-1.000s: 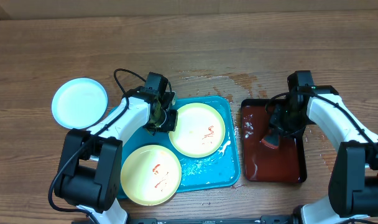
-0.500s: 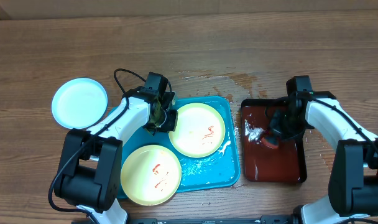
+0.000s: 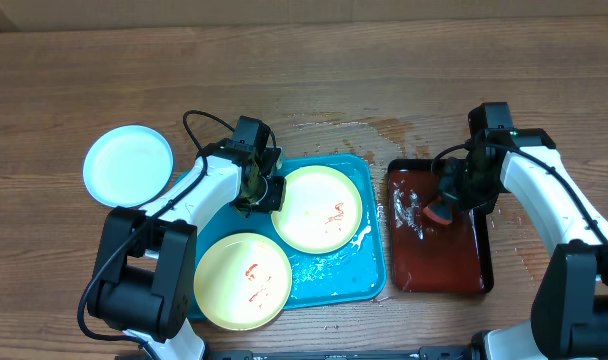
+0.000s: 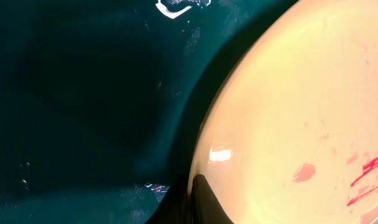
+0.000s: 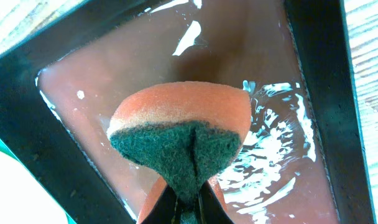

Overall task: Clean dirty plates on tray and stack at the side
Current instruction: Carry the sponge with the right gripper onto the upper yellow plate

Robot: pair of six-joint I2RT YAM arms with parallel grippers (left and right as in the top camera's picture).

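Two red-smeared yellow-green plates, the upper plate (image 3: 321, 208) and the lower plate (image 3: 243, 281), lie on the turquoise tray (image 3: 367, 272). A mint-white plate (image 3: 128, 165) lies apart on the tabletop (image 3: 304, 80), to the tray's left. My left pincer (image 3: 264, 192) is clenched on the upper plate's rim, steadying it. My right pincer (image 3: 452, 198) grasps a sponge (image 3: 439, 212) just over the wet red-brown tray (image 3: 439, 265). Step in hand, as I judge: wetting the sponge. Next: carry it across to the upper plate and scrub its smears.

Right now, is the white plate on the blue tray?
No, the white plate lies on the wooden table, left of the blue tray.
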